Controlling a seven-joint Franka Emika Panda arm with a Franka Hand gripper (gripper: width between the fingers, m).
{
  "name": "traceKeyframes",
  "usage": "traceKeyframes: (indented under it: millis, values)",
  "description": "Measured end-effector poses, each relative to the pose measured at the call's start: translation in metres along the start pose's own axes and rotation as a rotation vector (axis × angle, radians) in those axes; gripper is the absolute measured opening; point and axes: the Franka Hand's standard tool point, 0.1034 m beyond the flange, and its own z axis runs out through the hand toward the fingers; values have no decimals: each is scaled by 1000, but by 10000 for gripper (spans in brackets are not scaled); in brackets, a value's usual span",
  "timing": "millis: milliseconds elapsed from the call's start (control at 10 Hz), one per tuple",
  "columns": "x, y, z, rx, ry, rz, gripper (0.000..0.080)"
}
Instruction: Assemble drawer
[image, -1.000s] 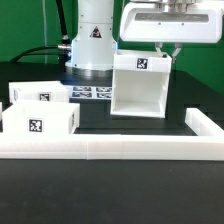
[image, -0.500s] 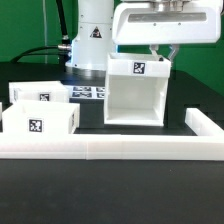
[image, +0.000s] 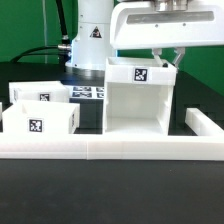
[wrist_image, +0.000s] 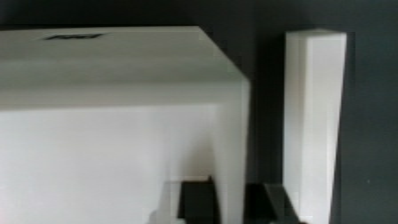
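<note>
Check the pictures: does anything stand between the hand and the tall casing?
Nothing visible does. The hand is down on the casing itself, gripping one wall at its top edge. The two trays stand apart, to the exterior view's left.

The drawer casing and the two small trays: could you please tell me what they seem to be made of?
The casing looks like matte white plastic: even, glare-free walls. The front tray and rear tray seem the same, equally dull and uniform.
</note>
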Motion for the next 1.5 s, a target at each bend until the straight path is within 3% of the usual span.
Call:
traceKeyframes:
  millis: [400, 900, 1500]
  values:
    - [25, -7, 1, 13, 54, -18, 38]
    - [26, -9, 0, 18, 58, 75, 39]
    - [34, -15, 0, 41, 60, 476, 41]
